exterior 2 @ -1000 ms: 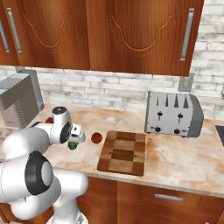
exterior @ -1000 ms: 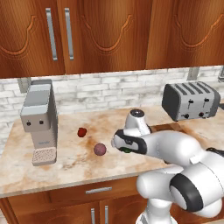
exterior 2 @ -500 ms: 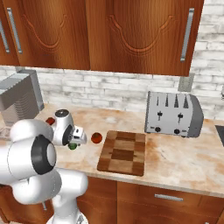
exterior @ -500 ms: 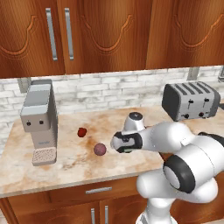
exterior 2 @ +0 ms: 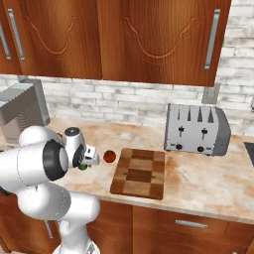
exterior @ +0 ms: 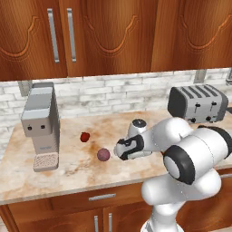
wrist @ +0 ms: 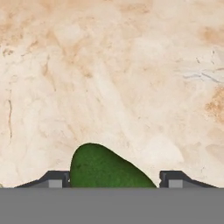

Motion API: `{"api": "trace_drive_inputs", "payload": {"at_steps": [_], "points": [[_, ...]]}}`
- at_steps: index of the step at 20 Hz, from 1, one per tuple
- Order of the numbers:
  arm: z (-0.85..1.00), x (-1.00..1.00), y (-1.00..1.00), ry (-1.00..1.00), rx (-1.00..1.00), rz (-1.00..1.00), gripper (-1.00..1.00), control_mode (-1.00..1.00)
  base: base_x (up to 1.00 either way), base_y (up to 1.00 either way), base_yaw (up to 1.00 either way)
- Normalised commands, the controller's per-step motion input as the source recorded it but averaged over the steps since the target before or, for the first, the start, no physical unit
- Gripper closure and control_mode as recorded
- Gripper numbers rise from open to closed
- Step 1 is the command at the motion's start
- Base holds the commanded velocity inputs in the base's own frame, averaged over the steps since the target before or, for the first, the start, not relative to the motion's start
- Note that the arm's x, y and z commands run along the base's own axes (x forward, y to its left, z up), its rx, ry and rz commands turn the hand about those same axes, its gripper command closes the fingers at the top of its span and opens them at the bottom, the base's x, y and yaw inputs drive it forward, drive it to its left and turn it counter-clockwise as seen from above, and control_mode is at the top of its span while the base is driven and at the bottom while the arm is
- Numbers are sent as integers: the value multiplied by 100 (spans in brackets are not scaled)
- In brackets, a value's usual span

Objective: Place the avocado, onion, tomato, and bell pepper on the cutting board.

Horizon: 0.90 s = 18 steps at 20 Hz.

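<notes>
The dark green avocado (wrist: 105,168) lies on the marble counter between my fingertips (wrist: 56,179), which stand tight against its two sides. My gripper (exterior 2: 87,161) is down at the counter and shut on the avocado (exterior 2: 83,167), left of the cutting board (exterior 2: 139,172). The orange-red tomato (exterior 2: 109,157) sits just off the board's left edge. In the left base view the gripper (exterior: 120,152) is right beside the purplish onion (exterior: 103,155). The deep red bell pepper (exterior: 84,136) lies further back-left. The board carries no food.
A grey coffee machine (exterior: 41,124) stands at the counter's left end. A silver toaster (exterior 2: 197,130) stands at the back right, behind the board. Wooden wall cabinets (exterior: 104,36) hang above the brick backsplash. Open counter lies to the right of the board.
The jaws have closed in from wide open onto the avocado. The hand has come down lower and the foods have not moved.
</notes>
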Motion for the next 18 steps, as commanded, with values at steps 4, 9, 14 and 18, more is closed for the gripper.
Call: {"api": "trace_drive_inputs", "payload": {"at_steps": [4,9,14,18], "points": [[34,-29,-30,-18,0,0,100,-100,0,0,0],[69,-22,-40,-16,1,-2,100,-100,0,0,0],[75,-5,-69,-10,0,-4,100,-100,0,0,0],[57,3,-74,0,0,-10,100,-100,0,0,0]]}}
